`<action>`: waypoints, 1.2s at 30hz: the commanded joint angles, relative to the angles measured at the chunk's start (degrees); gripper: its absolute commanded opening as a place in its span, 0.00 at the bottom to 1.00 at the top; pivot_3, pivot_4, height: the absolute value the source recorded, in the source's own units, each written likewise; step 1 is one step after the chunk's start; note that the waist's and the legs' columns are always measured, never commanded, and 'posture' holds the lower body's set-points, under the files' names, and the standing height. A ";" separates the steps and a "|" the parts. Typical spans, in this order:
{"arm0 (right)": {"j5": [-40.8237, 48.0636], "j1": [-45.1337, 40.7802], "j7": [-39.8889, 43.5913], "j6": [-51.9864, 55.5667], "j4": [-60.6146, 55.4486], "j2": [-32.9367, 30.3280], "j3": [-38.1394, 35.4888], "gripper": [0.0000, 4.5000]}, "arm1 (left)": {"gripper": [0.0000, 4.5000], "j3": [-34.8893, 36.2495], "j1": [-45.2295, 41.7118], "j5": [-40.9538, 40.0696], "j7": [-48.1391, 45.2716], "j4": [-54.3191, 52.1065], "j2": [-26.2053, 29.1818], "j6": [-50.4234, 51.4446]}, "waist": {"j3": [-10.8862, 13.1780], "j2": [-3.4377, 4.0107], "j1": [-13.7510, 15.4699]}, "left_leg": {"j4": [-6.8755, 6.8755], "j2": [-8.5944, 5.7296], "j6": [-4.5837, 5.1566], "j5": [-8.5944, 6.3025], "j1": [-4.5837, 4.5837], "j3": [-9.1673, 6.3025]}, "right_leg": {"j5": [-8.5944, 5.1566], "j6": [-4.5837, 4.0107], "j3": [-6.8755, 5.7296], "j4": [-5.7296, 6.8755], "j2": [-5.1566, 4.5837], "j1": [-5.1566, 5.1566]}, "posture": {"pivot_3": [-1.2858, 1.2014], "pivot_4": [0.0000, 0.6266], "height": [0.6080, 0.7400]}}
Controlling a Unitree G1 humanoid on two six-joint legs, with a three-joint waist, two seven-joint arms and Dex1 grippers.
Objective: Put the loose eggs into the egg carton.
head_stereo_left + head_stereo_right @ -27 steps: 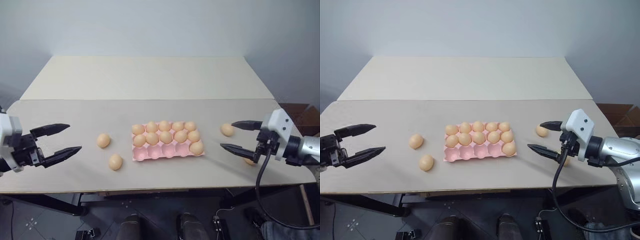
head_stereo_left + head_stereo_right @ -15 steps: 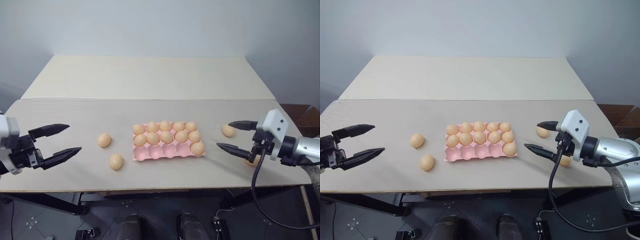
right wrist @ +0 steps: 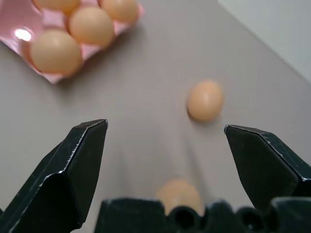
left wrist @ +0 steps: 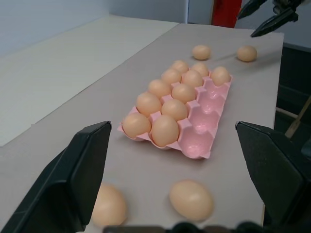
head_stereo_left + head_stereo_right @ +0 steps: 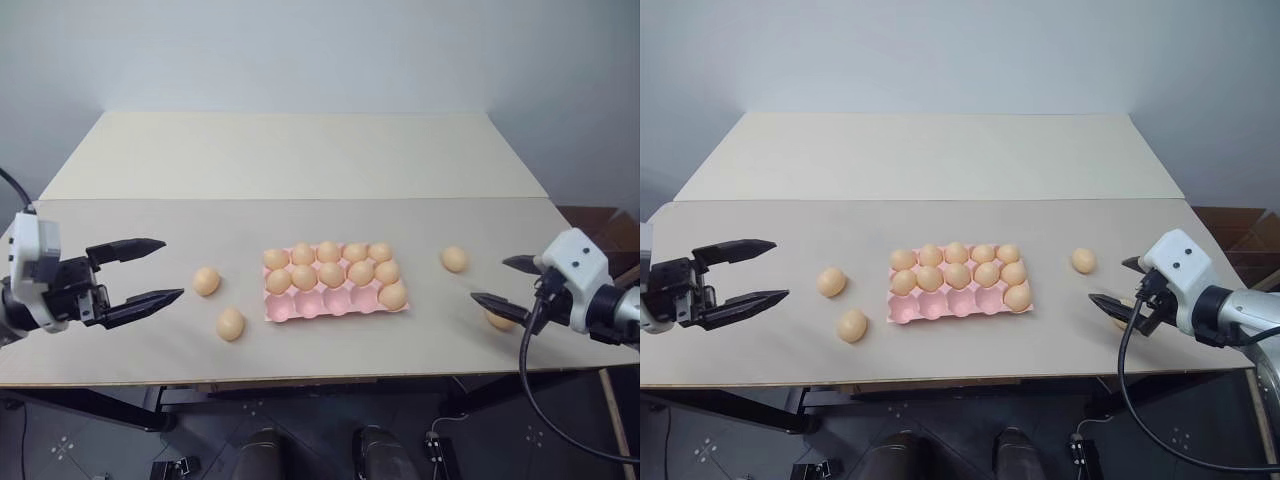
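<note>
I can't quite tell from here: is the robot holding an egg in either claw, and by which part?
No, nothing is held. The left gripper and right gripper are both open, with the loose eggs lying on the table.

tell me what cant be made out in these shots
- Loose egg nearest the right end effector: in the eye views its fingers and cable cover most of it.
- The same egg in the right wrist view: the end effector's base cuts off its lower part, and it is blurred.
- Egg carton in the right wrist view: cut off by the picture's edge, cups uncountable.
</note>
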 commanded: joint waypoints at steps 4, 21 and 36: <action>-2.60 -1.80 -6.50 12.55 -0.34 -1.22 1.38 1.00 | 0.99 0.12 -0.76 -1.20 -0.35 -1.07 0.71 0.49 | 0.00 0.00 -0.02 | 0.00 -0.01 0.00 0.00 -0.03 -0.02 | 0.00 -0.01 -0.01 0.00 0.00 -0.02 | 0.52 0.24 1.00; -5.15 -12.83 -13.21 20.06 11.20 6.62 9.72 0.44 | 1.00 1.17 -0.53 -1.05 -1.21 -0.88 1.49 1.13 | 0.00 0.00 -0.49 | 0.00 -0.05 0.01 0.00 -0.07 -0.06 | 0.08 0.14 0.00 0.00 0.02 -0.03 | 0.52 0.24 1.00; 1.83 -26.95 -12.33 20.83 -8.15 19.49 25.90 0.43 | 1.00 0.47 -1.02 -1.24 -0.95 -1.14 0.05 0.21 | 0.00 0.00 -1.19 | -0.05 0.14 0.00 0.00 -0.08 -0.38 | 0.22 0.32 -0.03 0.00 0.19 -0.07 | 0.52 0.24 1.00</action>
